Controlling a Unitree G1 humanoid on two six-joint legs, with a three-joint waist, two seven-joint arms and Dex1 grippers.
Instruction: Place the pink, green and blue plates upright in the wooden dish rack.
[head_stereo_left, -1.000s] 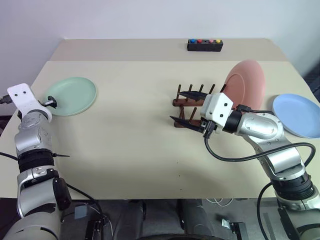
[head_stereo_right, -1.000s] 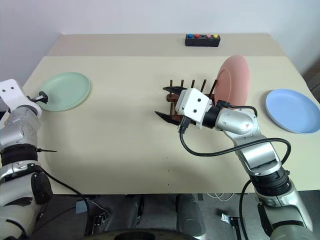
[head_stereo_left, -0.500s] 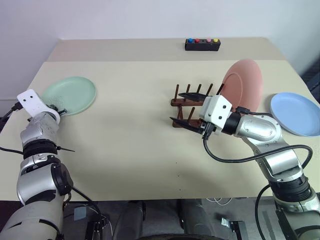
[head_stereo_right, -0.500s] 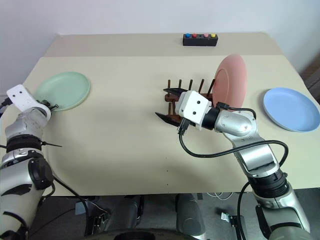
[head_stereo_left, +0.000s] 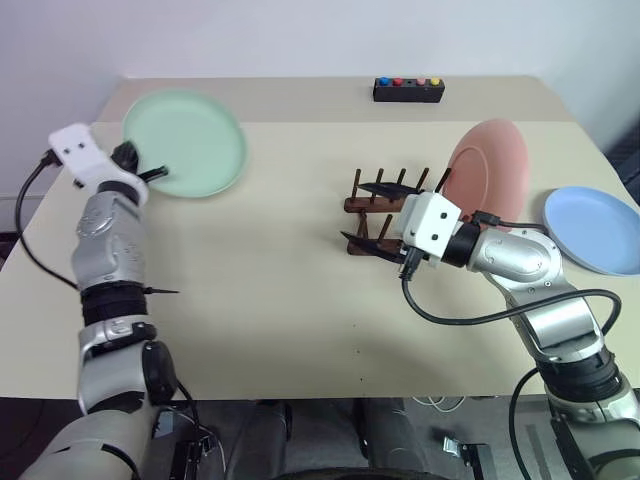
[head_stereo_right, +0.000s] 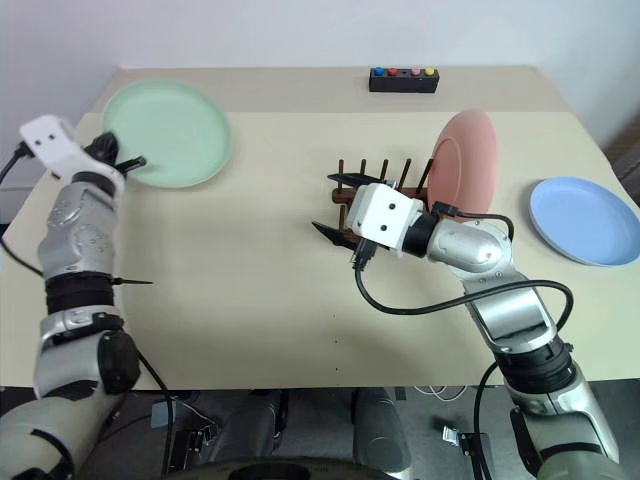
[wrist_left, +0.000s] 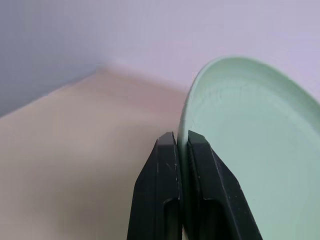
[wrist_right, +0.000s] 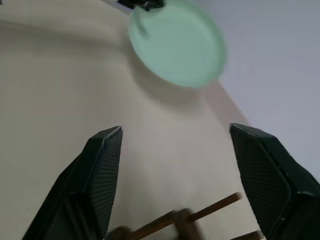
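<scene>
The green plate (head_stereo_left: 188, 142) hangs above the table's far left, pinched at its rim by my left gripper (head_stereo_left: 157, 172), which is shut on it; the left wrist view shows both fingers (wrist_left: 167, 170) clamped on the plate's edge (wrist_left: 240, 150). The pink plate (head_stereo_left: 488, 172) stands upright at the right end of the wooden dish rack (head_stereo_left: 380, 205). The blue plate (head_stereo_left: 592, 228) lies flat at the table's right edge. My right gripper (head_stereo_left: 372, 212) stands open in front of the rack, its fingers (wrist_right: 100, 170) spread with nothing between them.
A small black box with coloured buttons (head_stereo_left: 409, 90) sits at the table's far edge. Bare tabletop (head_stereo_left: 260, 270) stretches between the two arms. My right arm's cable (head_stereo_left: 470, 318) loops just above the table near its front.
My left gripper has shut on the green plate's rim and lifted it off the table, up and to the right. The right arm has stayed where it was.
</scene>
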